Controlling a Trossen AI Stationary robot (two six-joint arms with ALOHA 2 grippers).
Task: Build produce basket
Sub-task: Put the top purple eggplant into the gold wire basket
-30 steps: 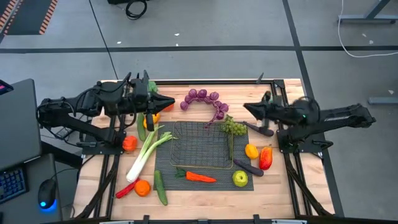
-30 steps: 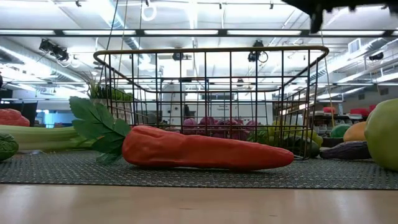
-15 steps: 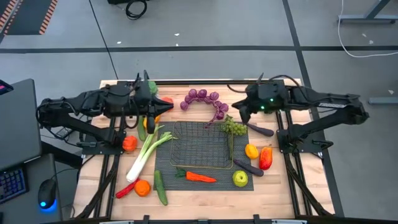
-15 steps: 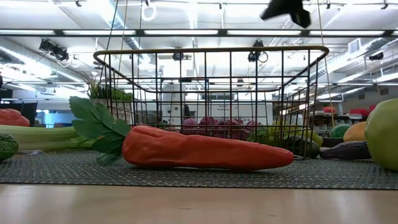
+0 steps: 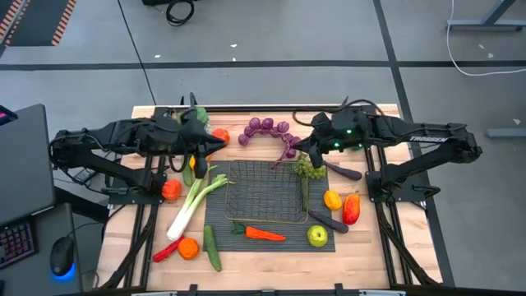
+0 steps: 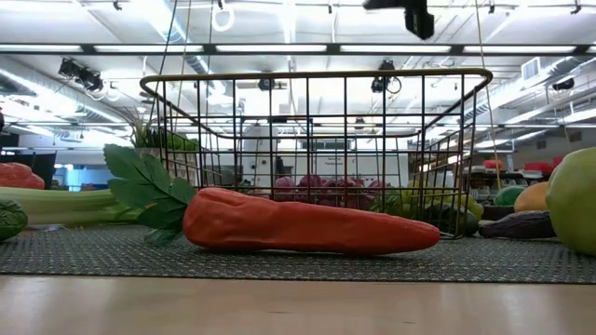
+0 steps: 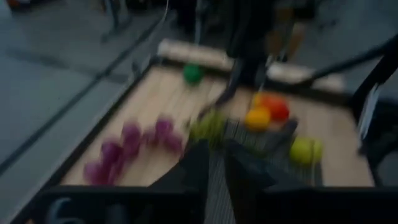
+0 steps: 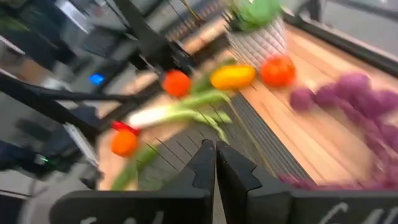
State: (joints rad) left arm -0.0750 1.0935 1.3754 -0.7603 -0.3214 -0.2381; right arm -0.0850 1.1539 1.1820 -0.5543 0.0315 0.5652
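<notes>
The brass wire basket (image 5: 265, 191) stands empty on a dark ribbed mat (image 5: 215, 215); in the low view (image 6: 317, 149) it stands behind the carrot (image 6: 307, 226). Produce lies around it: leek (image 5: 191, 205), carrot (image 5: 265, 234), green grapes (image 5: 309, 168), purple onions on a string, green apple (image 5: 317, 237), eggplant (image 5: 329, 220), cucumber (image 5: 212, 247). My right gripper (image 5: 301, 154) is shut and empty, above the green grapes at the basket's far right corner. My left gripper (image 5: 215, 144) hovers above the leek's leaves, fingers a little apart, empty.
A plant in a white pot (image 8: 258, 34) stands at the far left, under my left arm. A tomato (image 5: 171, 189), an orange (image 5: 188, 247), a yellow fruit (image 5: 332, 199) and a red pepper (image 5: 352, 208) lie beside the mat. The table has a raised frame at its edges.
My right gripper has swung from the table's right side toward the left, to above the green grapes by the basket's far right corner. My left gripper has gone a little toward the near edge. No produce has moved.
</notes>
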